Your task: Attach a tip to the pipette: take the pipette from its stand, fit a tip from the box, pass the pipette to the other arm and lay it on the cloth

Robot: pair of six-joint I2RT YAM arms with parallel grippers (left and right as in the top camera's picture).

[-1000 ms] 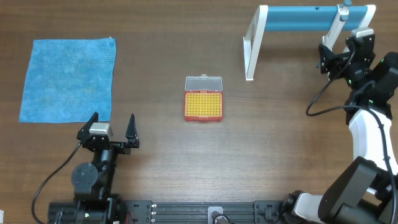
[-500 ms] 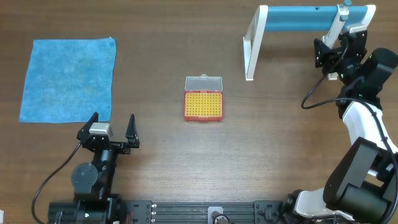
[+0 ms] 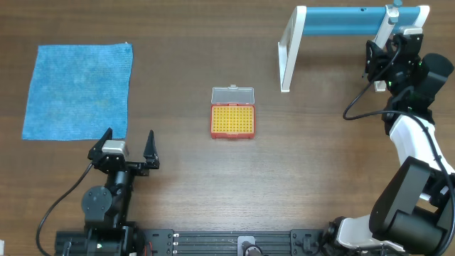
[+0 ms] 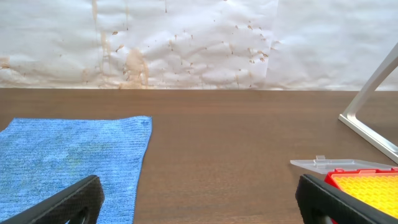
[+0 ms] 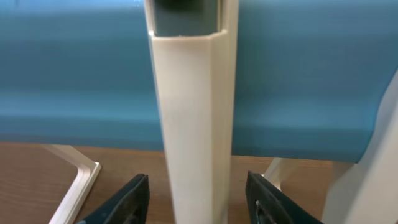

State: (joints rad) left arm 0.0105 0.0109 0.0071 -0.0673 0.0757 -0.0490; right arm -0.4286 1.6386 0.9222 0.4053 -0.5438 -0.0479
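Observation:
The white pipette (image 5: 193,106) hangs upright from the blue bar of its stand (image 3: 341,21) at the table's far right; from above the pipette (image 3: 389,23) shows at the bar's right end. My right gripper (image 5: 194,202) is open, one finger on each side of the pipette's body, not closed on it. In the top view the right gripper (image 3: 382,55) sits just in front of the stand. The tip box (image 3: 232,118), lid open and yellow rack showing, stands mid-table. The blue cloth (image 3: 78,91) lies flat at the far left. My left gripper (image 3: 128,147) rests open near its base, holding nothing.
The stand's white side panel (image 3: 286,57) rises at the bar's left end, right of the tip box. From the left wrist, the cloth (image 4: 68,162) and the tip box (image 4: 367,186) lie ahead, with bare wood between them and a papered wall behind.
My right gripper has moved up the table toward the stand and closed in around the hanging pipette. The left arm has stayed still.

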